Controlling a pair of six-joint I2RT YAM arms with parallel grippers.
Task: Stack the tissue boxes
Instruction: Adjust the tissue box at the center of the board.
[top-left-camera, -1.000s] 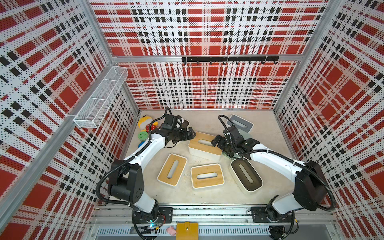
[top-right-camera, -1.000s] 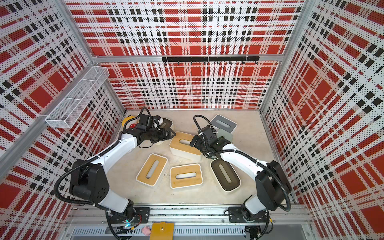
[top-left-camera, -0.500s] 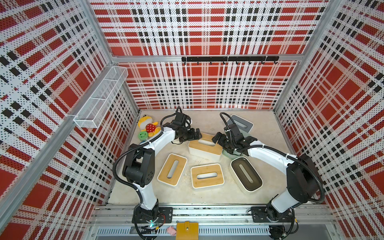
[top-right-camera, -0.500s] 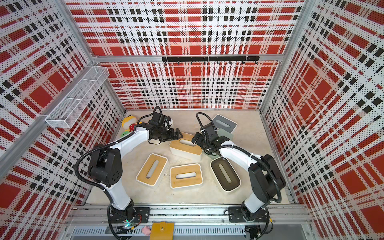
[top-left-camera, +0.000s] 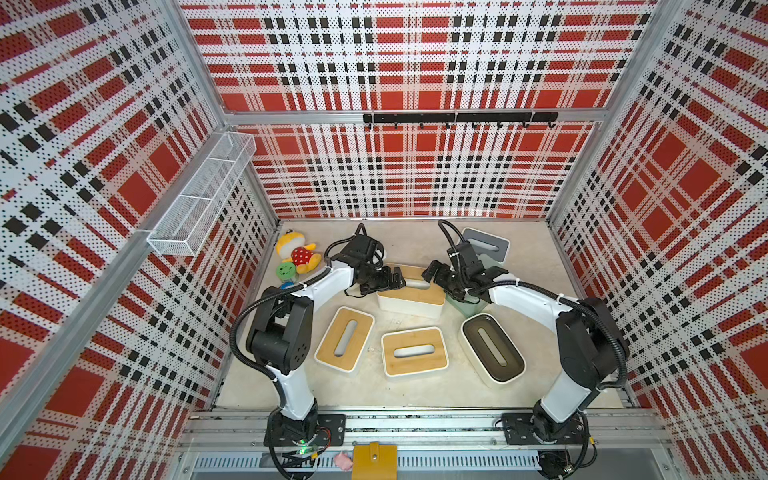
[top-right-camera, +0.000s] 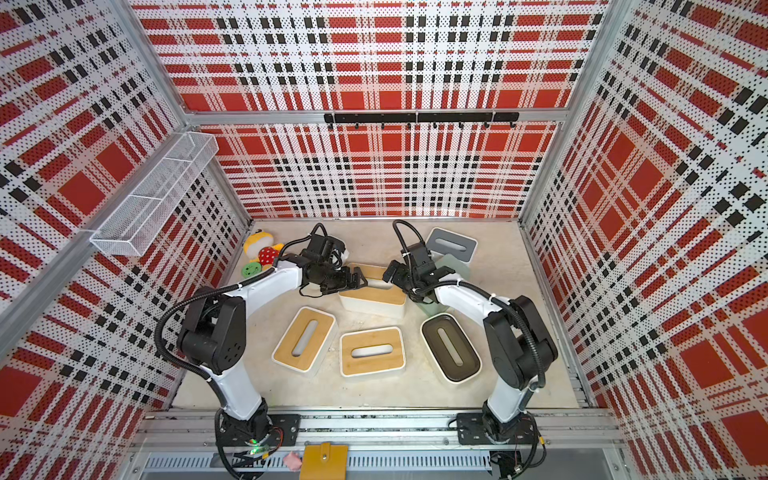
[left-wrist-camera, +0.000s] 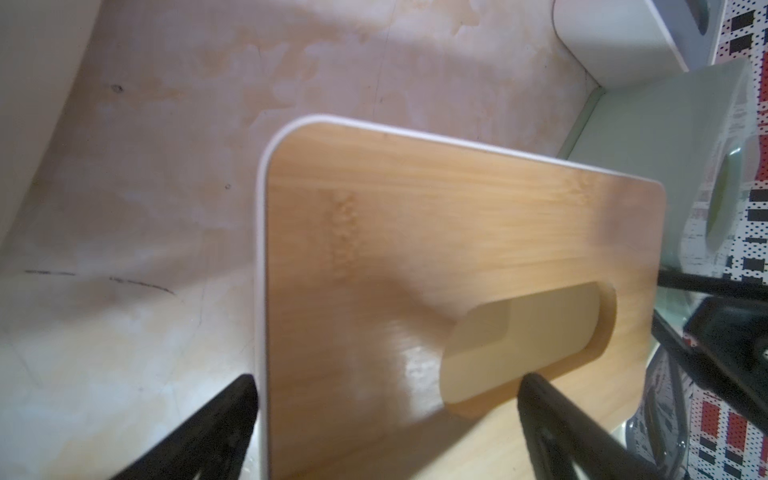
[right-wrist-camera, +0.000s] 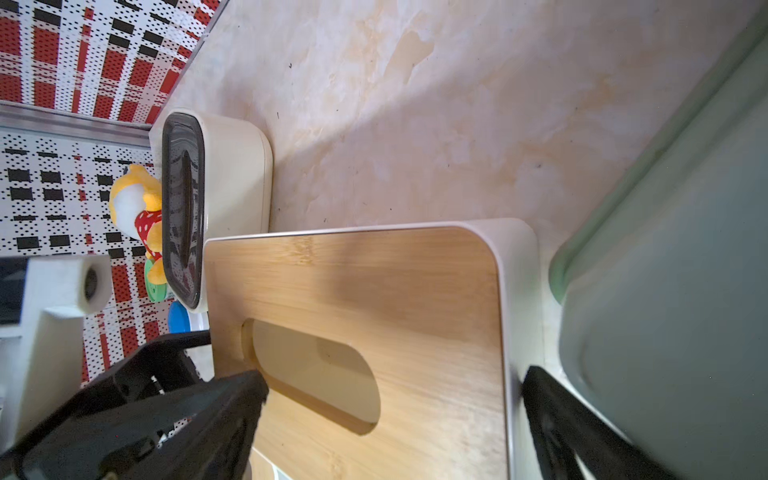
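The left fingers (left-wrist-camera: 216, 424) and right fingers (right-wrist-camera: 187, 415) flank the wood-lidded box (top-left-camera: 415, 296) at opposite ends, likely for a shared lift. Both pairs are spread wide, pinching nothing.

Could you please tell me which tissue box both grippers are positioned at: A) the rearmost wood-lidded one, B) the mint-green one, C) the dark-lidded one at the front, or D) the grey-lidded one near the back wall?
A: in a top view the left gripper and the right gripper sit at opposite ends of the wood-lidded box, and both wrist views show its lid between open jaws.
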